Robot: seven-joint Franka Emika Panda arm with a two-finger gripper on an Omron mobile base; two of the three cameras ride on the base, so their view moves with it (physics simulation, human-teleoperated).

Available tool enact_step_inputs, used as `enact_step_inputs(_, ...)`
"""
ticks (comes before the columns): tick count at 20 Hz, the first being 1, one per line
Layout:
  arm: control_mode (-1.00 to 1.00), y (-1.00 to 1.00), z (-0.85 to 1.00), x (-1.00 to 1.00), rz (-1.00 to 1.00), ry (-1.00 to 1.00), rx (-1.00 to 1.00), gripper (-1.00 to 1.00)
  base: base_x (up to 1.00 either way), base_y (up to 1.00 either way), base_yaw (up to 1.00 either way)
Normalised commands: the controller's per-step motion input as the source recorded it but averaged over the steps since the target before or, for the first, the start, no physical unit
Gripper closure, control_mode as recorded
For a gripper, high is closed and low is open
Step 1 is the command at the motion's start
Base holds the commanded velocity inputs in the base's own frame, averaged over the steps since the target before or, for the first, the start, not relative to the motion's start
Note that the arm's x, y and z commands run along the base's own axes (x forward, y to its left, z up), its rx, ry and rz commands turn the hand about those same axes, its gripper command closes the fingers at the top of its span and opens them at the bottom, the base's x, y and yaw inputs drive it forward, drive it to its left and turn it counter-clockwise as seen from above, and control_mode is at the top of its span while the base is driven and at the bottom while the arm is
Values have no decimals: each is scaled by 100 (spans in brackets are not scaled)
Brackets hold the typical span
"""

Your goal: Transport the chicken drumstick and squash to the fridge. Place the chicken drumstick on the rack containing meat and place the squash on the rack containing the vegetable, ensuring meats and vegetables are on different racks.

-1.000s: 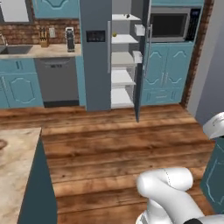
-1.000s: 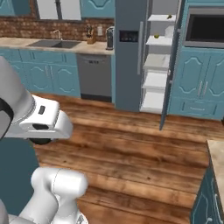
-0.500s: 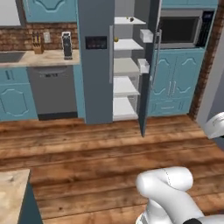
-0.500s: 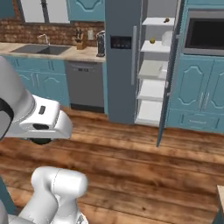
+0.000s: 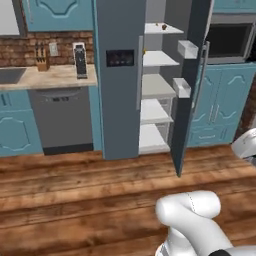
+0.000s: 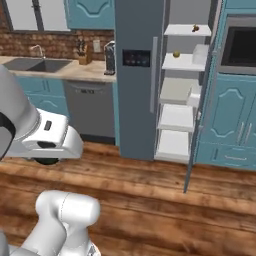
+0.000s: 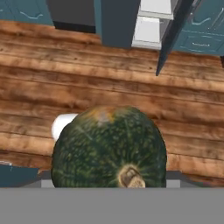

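A round dark-green squash (image 7: 109, 146) with a tan stem scar sits right in front of the hand camera, above the wooden floor. My gripper (image 7: 109, 178) is shut on the squash, which hides the fingertips. The slate-grey fridge (image 5: 117, 80) stands ahead with its right door (image 5: 192, 85) swung open and white shelves (image 5: 157, 87) showing. A small dark item (image 6: 195, 28) lies on the top shelf and a small yellow item (image 6: 176, 53) on the shelf below. The chicken drumstick is out of view.
The open fridge door juts into the room at the right. A grey dishwasher (image 5: 60, 117) stands left of the fridge under a counter (image 5: 45, 77) with a knife block and a coffee machine (image 5: 80, 60). A microwave (image 5: 230, 42) and teal cabinets (image 5: 217, 107) stand at the right.
The base has driven toward the fridge, so the fridge, dishwasher and cabinets now look larger and nearer. The island counter at the lower left has left the picture.
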Motion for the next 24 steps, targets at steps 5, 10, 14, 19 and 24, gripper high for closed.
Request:
enact_step_inputs(5,100,0,0,0,0,0,0,100,100,0,-14)
enact_step_inputs(10,100,0,0,0,0,0,0,100,100,6,-14)
enact_step_inputs(14,100,0,0,0,0,0,0,100,100,15,-20)
enact_step_inputs(19,100,0,0,0,0,0,0,100,100,6,-22)
enact_step_inputs(24,100,0,0,0,0,0,0,100,100,1,-20)
